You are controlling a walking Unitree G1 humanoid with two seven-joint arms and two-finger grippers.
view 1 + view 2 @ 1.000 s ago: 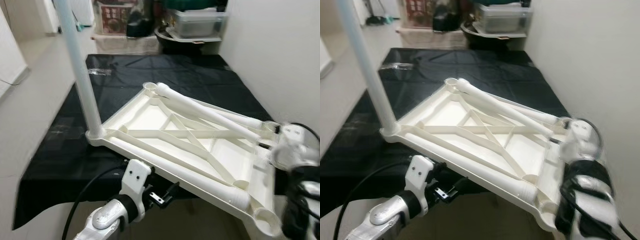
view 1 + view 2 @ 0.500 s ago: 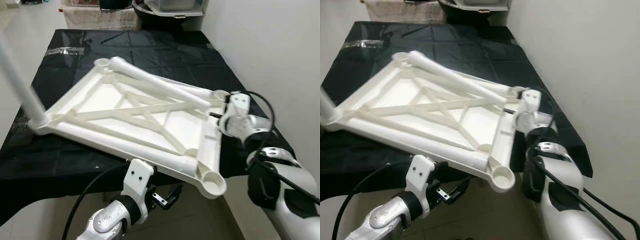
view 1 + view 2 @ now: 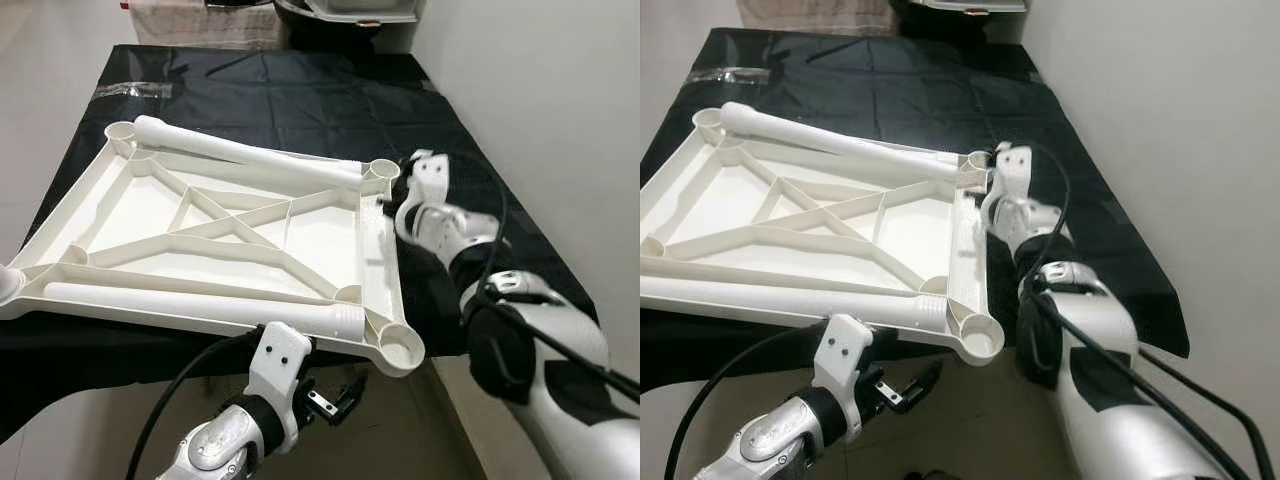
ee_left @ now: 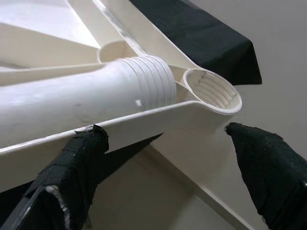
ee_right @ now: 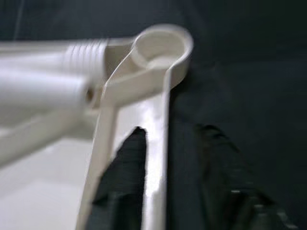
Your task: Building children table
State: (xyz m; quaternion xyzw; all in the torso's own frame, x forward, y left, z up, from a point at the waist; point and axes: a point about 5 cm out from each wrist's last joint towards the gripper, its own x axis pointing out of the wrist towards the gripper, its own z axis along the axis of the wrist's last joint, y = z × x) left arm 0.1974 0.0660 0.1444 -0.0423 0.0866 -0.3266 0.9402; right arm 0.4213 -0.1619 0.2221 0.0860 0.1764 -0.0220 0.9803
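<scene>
While the white plastic tabletop (image 3: 230,235) lies upside down on the black cloth (image 3: 330,100), three loose table legs (image 3: 245,152) rest inside its ribbed frame, two along the far long side and one along the near. Near its right rim, the right gripper (image 3: 392,205) straddles the edge, and the left gripper (image 3: 335,400) hangs below its near corner socket (image 3: 404,350)

From the left wrist, black fingers (image 4: 79,158) stand wide apart under that threaded socket

From the right wrist, blurred fingers (image 5: 127,172) flank the rim; whether they clamp it, I cannot tell
</scene>
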